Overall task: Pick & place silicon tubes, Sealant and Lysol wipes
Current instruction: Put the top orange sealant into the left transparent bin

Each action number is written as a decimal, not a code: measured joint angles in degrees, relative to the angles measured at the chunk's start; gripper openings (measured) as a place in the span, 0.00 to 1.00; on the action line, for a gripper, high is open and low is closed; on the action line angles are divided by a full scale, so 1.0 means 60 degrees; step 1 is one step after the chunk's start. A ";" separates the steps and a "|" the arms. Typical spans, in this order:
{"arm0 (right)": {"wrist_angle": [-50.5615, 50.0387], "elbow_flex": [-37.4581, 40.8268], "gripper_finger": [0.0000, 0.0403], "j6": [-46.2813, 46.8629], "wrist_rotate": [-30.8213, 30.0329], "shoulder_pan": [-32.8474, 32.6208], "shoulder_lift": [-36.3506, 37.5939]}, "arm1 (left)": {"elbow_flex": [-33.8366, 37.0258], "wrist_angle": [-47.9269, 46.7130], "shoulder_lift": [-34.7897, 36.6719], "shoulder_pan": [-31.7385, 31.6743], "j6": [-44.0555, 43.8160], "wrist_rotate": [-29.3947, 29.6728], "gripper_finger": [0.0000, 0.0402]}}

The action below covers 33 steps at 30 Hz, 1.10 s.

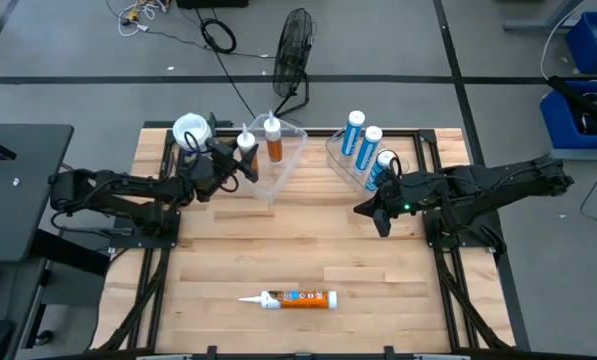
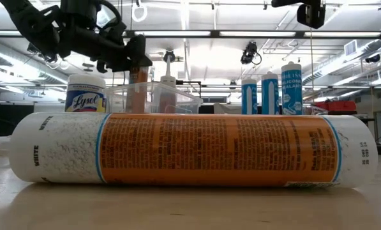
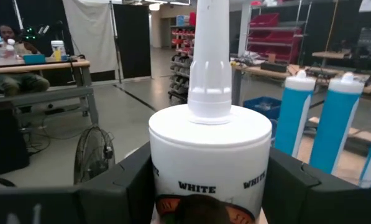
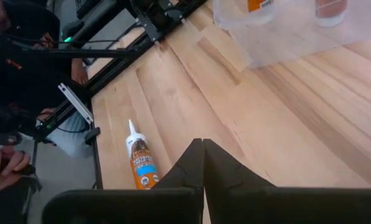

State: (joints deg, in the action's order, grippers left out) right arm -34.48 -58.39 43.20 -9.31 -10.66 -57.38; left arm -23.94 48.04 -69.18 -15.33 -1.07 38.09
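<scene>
The left gripper (image 1: 240, 160) holds a white-and-orange tube (image 3: 209, 149) upright, jaws clamped on its body just under the nozzle, over the near end of the clear bin (image 1: 290, 150), which already holds a like tube (image 1: 272, 140). Upright carriage probably lets it drop in standing. The Lysol wipes (image 1: 190, 130) stand on the desk (image 1: 308, 250) just beside that arm, outside the bin. Three blue tubes (image 1: 366, 148) stand in a second bin near the right gripper (image 1: 381, 218), which waits with jaws closed and empty. One more orange tube (image 1: 296, 298) lies flat at the desk's near edge.
</scene>
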 joint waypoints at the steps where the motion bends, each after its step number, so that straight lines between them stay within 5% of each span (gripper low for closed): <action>1: -0.0007 0.0000 0.01 -0.0008 0.0036 0.0014 -0.0009 | 0.0000 0.0039 -0.0079 0.0000 0.0043 0.0007 0.55; 15: 0.0239 0.0004 0.01 -0.0138 0.0235 0.0022 -0.0181 | -0.0004 0.1353 -0.1595 0.0000 0.0136 -0.0144 0.55; 33: 0.0371 0.0004 0.01 -0.0299 0.0634 0.0036 -0.0175 | -0.0004 0.1299 -0.1790 -0.0510 0.0037 -0.0214 0.56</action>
State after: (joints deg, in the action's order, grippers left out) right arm -32.25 -58.37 41.41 -5.51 -10.44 -58.43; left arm -23.97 55.83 -79.92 -18.39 -0.84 36.81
